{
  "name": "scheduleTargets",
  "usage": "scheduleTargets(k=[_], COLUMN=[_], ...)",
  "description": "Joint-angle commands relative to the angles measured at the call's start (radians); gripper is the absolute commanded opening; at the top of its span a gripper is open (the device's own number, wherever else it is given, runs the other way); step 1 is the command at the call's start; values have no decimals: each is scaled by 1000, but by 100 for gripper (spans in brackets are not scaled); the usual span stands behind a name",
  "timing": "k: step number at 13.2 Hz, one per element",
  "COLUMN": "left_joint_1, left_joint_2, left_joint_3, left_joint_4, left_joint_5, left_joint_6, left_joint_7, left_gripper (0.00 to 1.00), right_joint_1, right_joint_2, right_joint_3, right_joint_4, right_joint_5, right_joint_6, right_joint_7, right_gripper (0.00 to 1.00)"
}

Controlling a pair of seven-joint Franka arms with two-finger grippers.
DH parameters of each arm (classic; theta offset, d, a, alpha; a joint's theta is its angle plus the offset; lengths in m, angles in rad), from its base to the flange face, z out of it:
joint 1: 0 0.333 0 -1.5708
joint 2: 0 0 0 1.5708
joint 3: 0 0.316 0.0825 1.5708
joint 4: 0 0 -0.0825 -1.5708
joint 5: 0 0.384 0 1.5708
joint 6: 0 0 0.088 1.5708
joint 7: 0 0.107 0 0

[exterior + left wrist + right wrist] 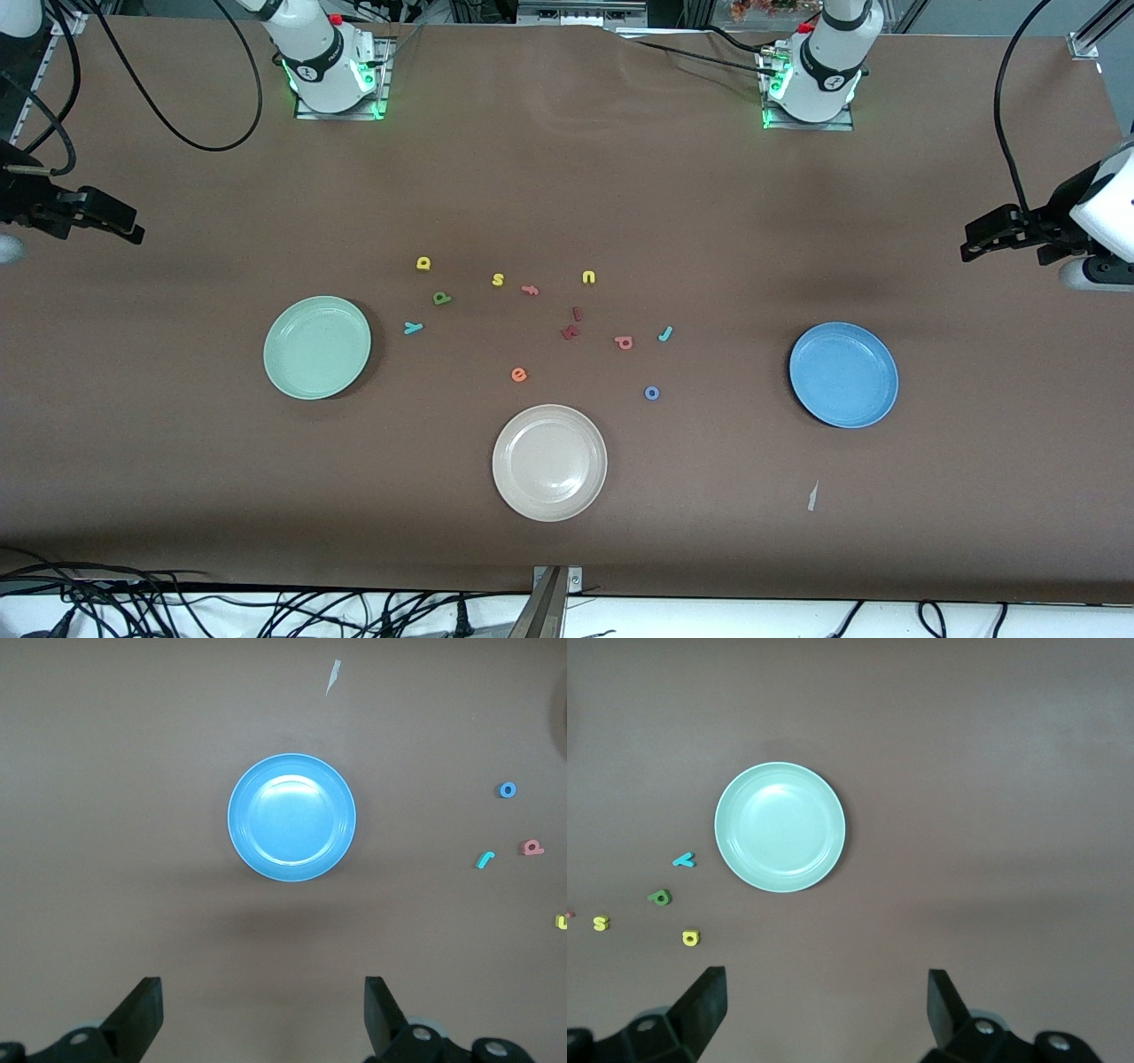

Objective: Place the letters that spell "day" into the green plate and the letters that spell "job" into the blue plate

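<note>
The green plate (317, 347) (780, 827) lies toward the right arm's end, holding nothing. Beside it lie the yellow "d" (423, 263) (691, 938), dark green "a" (442, 299) (660, 896) and teal "y" (413, 328) (684, 859). The blue plate (843, 375) (291, 818) lies bare toward the left arm's end. Between it and the table's middle sit the teal "j" (665, 334) (485, 859), salmon "b" (624, 342) (532, 848) and blue "o" (652, 392) (507, 789). My right gripper (135, 229) (827, 997) and left gripper (968, 244) (263, 1001) hang open over the table's ends, both holding nothing.
A beige-white plate (549, 462) lies nearest the front camera, mid-table. A yellow "s" (498, 280), a yellow "u" (588, 277), a pink letter (530, 290), two dark red letters (570, 333) and an orange "e" (519, 375) lie between the two groups. A paper scrap (811, 496) lies near the blue plate.
</note>
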Motion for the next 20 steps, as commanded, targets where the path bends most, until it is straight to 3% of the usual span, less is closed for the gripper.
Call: scheduleTargets(k=[1,5,10,14,18,20], left_joint_1=[3,3,3,3,3,3], left_joint_2=[-9,-9,-9,-9,-9,-9], left_joint_3=[1,1,2,1,2,1], left_joint_4=[5,5,5,5,5,5], left_joint_5=[-23,-24,-24,-24,-24,-24], left_joint_6=[-5,-5,-5,-5,-5,-5], left_joint_7=[20,20,20,20,20,18], left_gripper=[100,100,100,100,100,100], right_joint_1=[-3,-4,-37,11,35,35], right_joint_2=[-34,-37,-25,-2,27,24], right_joint_3=[1,4,-15,-3,1,44], right_joint_4=[-41,-38,-44,-32,-19,-19], right_joint_5=[20,50,175,76,45,-13], right_joint_6=[10,-3,15,29,30,24], right_joint_7=[-9,-4,6,2,-10,-10], right_gripper=[100,100,100,100,99,99])
